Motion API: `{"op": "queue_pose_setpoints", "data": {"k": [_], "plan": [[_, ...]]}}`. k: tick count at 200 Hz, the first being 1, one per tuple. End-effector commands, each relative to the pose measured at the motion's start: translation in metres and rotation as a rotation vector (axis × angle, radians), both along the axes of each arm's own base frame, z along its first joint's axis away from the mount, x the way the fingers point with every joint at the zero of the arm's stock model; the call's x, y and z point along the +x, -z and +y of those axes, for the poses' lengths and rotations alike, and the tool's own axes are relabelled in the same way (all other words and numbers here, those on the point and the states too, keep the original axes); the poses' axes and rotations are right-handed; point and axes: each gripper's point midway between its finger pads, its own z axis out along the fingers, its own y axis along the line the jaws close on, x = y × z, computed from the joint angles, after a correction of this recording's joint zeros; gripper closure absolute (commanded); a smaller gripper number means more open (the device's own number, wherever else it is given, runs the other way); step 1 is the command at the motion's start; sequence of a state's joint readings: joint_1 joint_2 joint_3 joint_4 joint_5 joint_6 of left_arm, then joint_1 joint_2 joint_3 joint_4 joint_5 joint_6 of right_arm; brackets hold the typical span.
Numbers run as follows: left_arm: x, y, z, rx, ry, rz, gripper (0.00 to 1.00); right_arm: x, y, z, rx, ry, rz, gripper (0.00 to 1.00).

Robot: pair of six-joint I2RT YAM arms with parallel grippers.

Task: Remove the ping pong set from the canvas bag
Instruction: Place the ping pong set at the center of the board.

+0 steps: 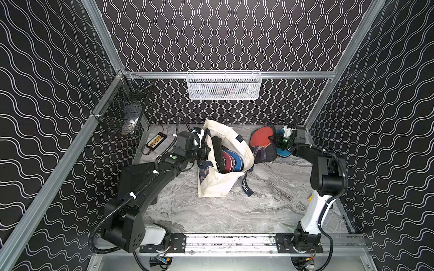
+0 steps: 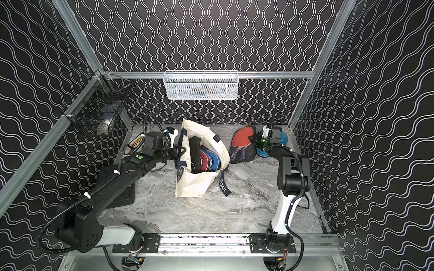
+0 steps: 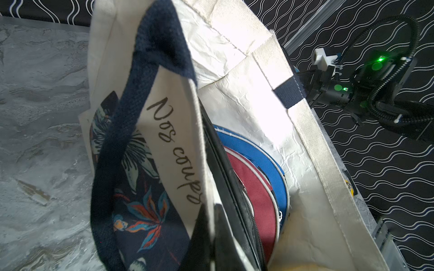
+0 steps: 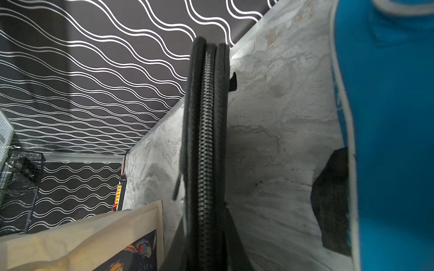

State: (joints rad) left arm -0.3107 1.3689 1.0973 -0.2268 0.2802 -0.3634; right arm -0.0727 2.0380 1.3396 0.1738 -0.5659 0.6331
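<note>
The canvas bag lies on the marble-look table, a little toward its far edge and roughly midway between its left and right edges, mouth gaping upward. The left gripper is pinched together on the bag's left rim, by the navy strap, holding that side up. A 2nd navy strap, printed "Elegant", trails onto the table at the bag's right side.

3 pieces of the ping pong set sit on edge inside the bag: a black-edged pouch against the held wall, then the maroon cover, then the blue cover nearest the far wall.

2 pieces are outside, toward the table's far right corner. The clear pouch with its red paddle showing sits tilted just beside the bag, and the right gripper is clamped on its black zip edge, which runs straight up the middle of the right wrist view. I cannot tell whether the pouch's lower end touches the table. The teal cover lies flat on the table under that gripper's wrist.

A black hard case sits under the left arm near the table's left edge. A white mesh basket hangs on the back rail, and a black wire basket on the left rail
</note>
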Motion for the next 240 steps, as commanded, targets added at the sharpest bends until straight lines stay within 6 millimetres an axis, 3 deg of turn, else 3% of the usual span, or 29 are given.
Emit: {"op": "queue_pose_setpoints", "data": {"k": [1, 70, 128, 169, 198, 233, 240], "plan": [[-0.001, -0.003, -0.001, 0.007, 0.013, -0.017, 1.00, 0.013, -0.006, 0.005, 0.033, -0.018, -0.051, 0.90], [0.000, 0.000, -0.002, 0.004, 0.016, -0.009, 1.00, 0.026, 0.017, 0.016, 0.039, -0.034, -0.001, 0.81], [0.001, 0.001, -0.002, 0.005, 0.016, -0.007, 1.00, 0.026, 0.029, 0.016, 0.033, 0.002, 0.049, 0.51], [0.000, -0.001, -0.002, 0.003, 0.016, -0.012, 1.00, 0.026, 0.020, 0.008, -0.035, 0.034, 0.090, 0.23], [0.000, -0.001, -0.002, 0.002, 0.014, -0.010, 1.00, 0.021, 0.010, -0.009, -0.136, 0.107, 0.162, 0.06], [0.001, -0.002, -0.002, 0.005, 0.016, -0.014, 1.00, 0.003, -0.018, -0.025, -0.251, 0.193, 0.199, 0.03], [0.001, -0.002, -0.002, 0.005, 0.015, -0.014, 1.00, -0.004, -0.038, -0.023, -0.247, 0.197, 0.157, 0.03]]}}
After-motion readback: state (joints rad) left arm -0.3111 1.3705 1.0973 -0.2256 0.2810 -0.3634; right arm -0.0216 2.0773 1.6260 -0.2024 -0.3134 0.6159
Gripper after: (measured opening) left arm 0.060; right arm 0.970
